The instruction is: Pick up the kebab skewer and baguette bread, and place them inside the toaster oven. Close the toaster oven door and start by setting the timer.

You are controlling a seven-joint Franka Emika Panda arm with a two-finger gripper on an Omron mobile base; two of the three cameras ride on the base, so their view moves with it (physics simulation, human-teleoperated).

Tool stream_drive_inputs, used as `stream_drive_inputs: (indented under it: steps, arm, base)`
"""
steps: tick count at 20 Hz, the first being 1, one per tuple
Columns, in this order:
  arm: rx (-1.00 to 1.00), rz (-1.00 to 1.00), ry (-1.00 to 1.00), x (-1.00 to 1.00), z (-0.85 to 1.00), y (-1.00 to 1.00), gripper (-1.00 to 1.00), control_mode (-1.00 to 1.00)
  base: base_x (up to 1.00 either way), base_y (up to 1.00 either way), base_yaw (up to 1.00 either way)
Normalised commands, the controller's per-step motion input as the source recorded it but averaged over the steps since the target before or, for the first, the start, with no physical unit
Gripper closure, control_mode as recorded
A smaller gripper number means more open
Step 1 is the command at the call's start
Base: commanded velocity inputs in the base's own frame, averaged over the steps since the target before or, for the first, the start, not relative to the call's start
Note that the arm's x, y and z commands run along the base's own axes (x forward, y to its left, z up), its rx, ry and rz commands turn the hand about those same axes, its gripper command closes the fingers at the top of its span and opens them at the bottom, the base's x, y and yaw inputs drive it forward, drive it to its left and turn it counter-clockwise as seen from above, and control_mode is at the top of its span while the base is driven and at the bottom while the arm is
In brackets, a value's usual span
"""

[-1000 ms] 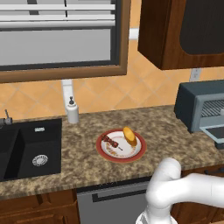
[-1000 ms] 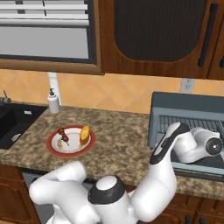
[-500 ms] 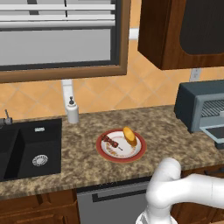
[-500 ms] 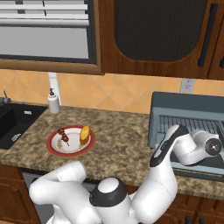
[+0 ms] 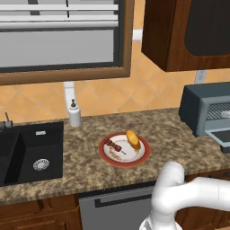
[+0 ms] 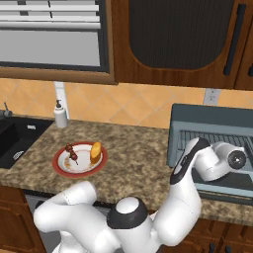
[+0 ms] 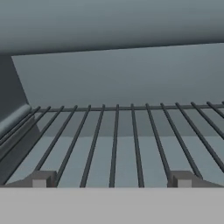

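We're looking at the red-rimmed plate (image 5: 124, 151) on the speckled tabletop (image 5: 85, 148), and it carries 2 things: the kebab skewer (image 5: 114, 146) on its left half and the baguette bread (image 5: 133, 139) on its right half, near each other but apart. In the left base view the skewer's long axis runs diagonally, from upper left down toward lower right, while the baguette's long axis runs from the plate's far rim toward its middle.

Over to the toaster oven (image 6: 217, 133) at the right end of the tabletop: the toaster oven door (image 6: 228, 184) is dropped down flat in front, and the wire rack (image 7: 118, 140) inside lies bare, its bars running away from us toward the back wall.

The tool (image 7: 111, 180) sits right at the oven mouth; in the hand view we see its 2 fingertips (image 7: 40, 179) set wide apart just above the front of the rack, nothing between them.

The black sink (image 5: 27, 152) sits at the left, with a white soap dispenser (image 5: 74, 114) behind its right corner against the tiled wall.
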Motion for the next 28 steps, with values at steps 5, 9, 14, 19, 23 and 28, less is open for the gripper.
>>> stream_drive_inputs:
  steps: [5, 9, 14, 19, 23, 28]
  arm:
    - [0.0, 0.0, 0.06, 0.0, -0.23, -0.02, -1.0, -1.0]
    - [0.0, 0.0, 0.05, 0.0, -0.23, 0.0, -1.0, -1.0]
    - [0.0, 0.0, 0.07, -0.29, -0.47, 0.0, -1.0, -1.0]
    - [0.0, 0.0, 0.02, -0.66, -0.84, -0.02, -1.0, -1.0]
    - [0.0, 0.0, 0.04, -0.64, -0.83, 0.0, -1.0, -1.0]
    - [-0.03, 0.0, 0.07, -0.57, -0.7, 0.0, -1.0, -1.0]
  base:
    - [0.0, 0.0, 0.0]
    - [0.0, 0.0, 0.0]
    - [0.0, 0.0, 0.0]
    - [0.0, 0.0, 0.0]
    - [0.0, 0.0, 0.0]
    - [0.0, 0.0, 0.0]
